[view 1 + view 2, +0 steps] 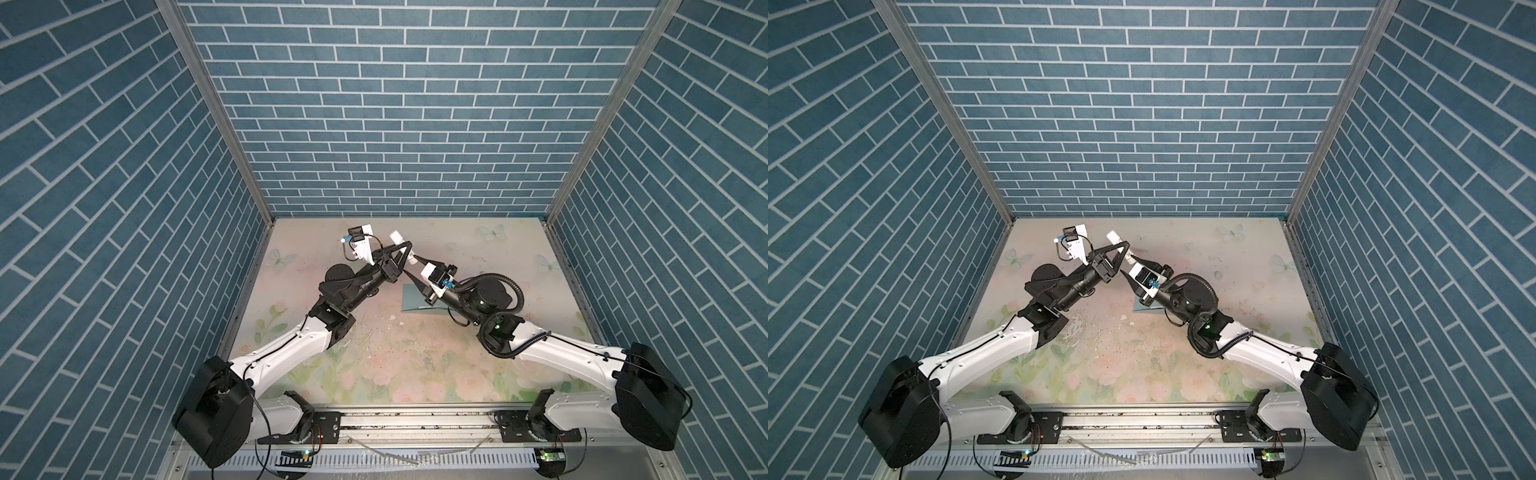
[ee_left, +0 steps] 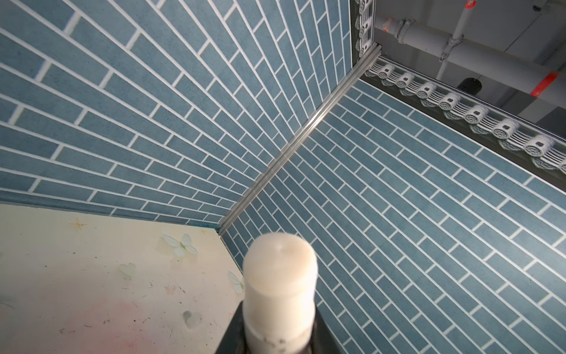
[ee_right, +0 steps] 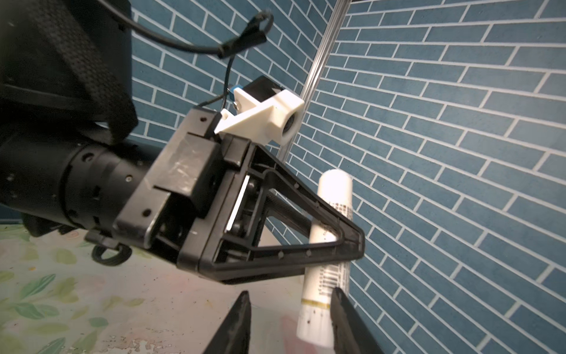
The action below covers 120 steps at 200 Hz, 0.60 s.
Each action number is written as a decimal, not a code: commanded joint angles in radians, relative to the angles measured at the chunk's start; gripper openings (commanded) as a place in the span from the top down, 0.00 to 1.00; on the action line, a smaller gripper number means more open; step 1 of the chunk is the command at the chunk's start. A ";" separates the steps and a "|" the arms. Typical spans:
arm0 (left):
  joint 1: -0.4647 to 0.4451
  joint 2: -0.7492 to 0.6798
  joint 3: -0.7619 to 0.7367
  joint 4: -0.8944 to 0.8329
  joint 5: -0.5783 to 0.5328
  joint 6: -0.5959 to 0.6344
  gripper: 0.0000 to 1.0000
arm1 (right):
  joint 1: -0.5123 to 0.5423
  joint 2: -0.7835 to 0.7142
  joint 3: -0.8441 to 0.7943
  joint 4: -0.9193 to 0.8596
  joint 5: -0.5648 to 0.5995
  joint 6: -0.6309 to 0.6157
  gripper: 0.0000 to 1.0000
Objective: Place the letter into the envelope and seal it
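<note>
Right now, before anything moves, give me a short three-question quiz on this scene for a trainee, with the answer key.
1. True or false: the left gripper is clamped on a white glue stick.
2. Where is the teal envelope? A) on the floral table, partly hidden by the right arm; B) in the left gripper; C) leaning on the back wall.
3. Fill in: the right gripper has its jaws ___, with one end of the glue stick showing between them.
Key: 1 true; 2 A; 3 open.
</note>
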State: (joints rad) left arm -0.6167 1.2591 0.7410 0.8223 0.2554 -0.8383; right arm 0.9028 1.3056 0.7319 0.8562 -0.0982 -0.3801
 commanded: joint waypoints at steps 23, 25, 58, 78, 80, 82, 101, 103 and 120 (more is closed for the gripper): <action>-0.002 0.006 0.015 0.026 0.007 0.002 1.00 | 0.016 0.035 0.006 0.062 0.135 -0.088 0.64; -0.002 0.005 0.016 0.026 0.007 0.002 1.00 | 0.016 0.035 0.007 0.062 0.138 -0.088 0.64; -0.002 0.005 0.015 0.031 0.007 -0.001 1.00 | 0.018 0.047 0.018 0.057 0.171 -0.088 0.64; -0.002 0.005 0.012 0.031 0.007 0.000 1.00 | 0.019 0.047 0.020 0.066 0.169 -0.083 0.67; -0.002 0.005 0.013 0.031 0.007 0.000 1.00 | 0.019 0.048 0.021 0.067 0.168 -0.082 0.68; -0.002 0.006 0.012 0.031 0.007 -0.001 1.00 | 0.019 0.049 0.021 0.066 0.167 -0.080 0.69; -0.001 0.006 0.013 0.031 0.008 0.000 1.00 | 0.019 0.049 0.029 0.070 0.159 -0.067 0.78; -0.002 0.006 0.013 0.031 0.008 0.000 1.00 | 0.019 0.049 0.029 0.070 0.158 -0.064 0.78; -0.002 0.008 0.012 0.031 0.009 0.000 1.00 | 0.019 0.049 0.038 0.081 0.145 -0.024 0.83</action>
State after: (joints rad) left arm -0.6163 1.2644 0.7410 0.8284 0.2550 -0.8425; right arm 0.9165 1.3510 0.7322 0.8864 0.0563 -0.4198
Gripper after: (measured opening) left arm 0.276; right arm 0.258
